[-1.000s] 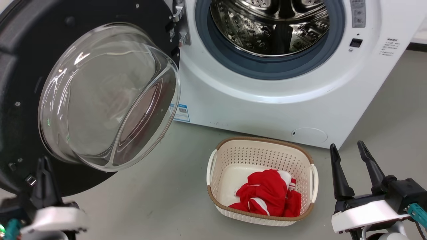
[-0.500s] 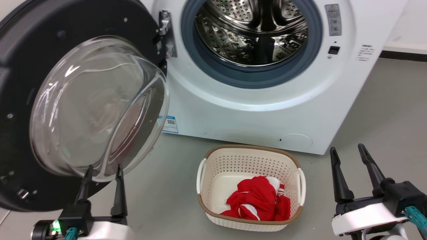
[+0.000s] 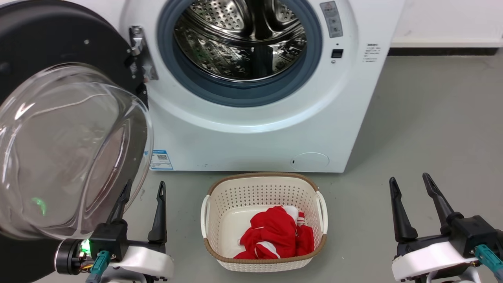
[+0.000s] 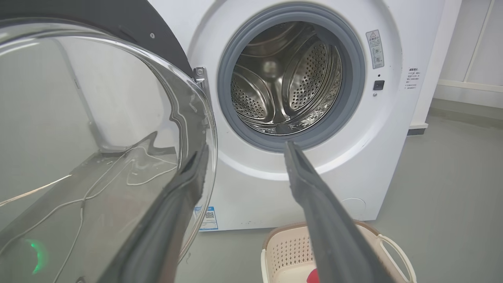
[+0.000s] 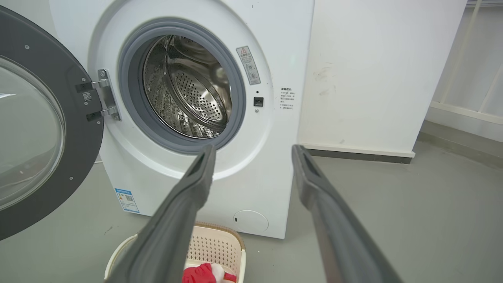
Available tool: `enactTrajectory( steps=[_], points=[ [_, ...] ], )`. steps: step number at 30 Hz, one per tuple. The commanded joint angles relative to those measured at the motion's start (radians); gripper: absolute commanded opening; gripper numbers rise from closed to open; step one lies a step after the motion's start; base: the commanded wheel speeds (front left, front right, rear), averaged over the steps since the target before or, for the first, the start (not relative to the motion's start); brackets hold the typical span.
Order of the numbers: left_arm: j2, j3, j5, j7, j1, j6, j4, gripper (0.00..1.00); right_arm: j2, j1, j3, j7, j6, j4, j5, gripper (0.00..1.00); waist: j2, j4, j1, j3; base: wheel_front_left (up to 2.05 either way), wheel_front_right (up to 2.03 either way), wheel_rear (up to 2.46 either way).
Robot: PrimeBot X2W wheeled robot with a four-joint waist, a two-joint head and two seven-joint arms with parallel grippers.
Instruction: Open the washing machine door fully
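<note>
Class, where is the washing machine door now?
Head view: the washing machine door stands open at left, beside the drum, above the left gripper.

One white front-loading washing machine (image 3: 251, 133) stands with one large round glossy black door with a bulging clear glass window (image 3: 59, 35), one perforated steel drum (image 3: 239, 43) and one blue-grey rubber ring (image 3: 235, 92). One cream perforated plastic basket with a brown rim (image 3: 261, 177) holds one bundle of red-and-white cloth (image 3: 275, 234). There are two grippers, the left gripper (image 3: 144, 183) and the right gripper (image 3: 409, 177), each with two long dark fingers (image 3: 399, 212).
</note>
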Motion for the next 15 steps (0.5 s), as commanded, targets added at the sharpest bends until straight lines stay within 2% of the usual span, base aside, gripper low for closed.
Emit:
enactTrajectory(
  steps=[1, 15],
  points=[
    [0.0, -0.001, 0.008, -0.002, -0.009, 0.005, 0.003, 1.0, 0.001, 0.005, 0.006, -0.001, -0.001, -0.006, 0.005, 1.0, -0.0001, -0.012, 0.0, 0.009, 0.0, 0.0, 0.0],
    [-0.009, 0.004, 0.003, -0.002, 0.004, 0.021, -0.011, 1.0, 0.001, -0.016, 0.013, -0.005, -0.001, -0.001, 0.005, 1.0, -0.0001, -0.012, 0.0, 0.027, 0.0, 0.0, 0.0]
  ],
)
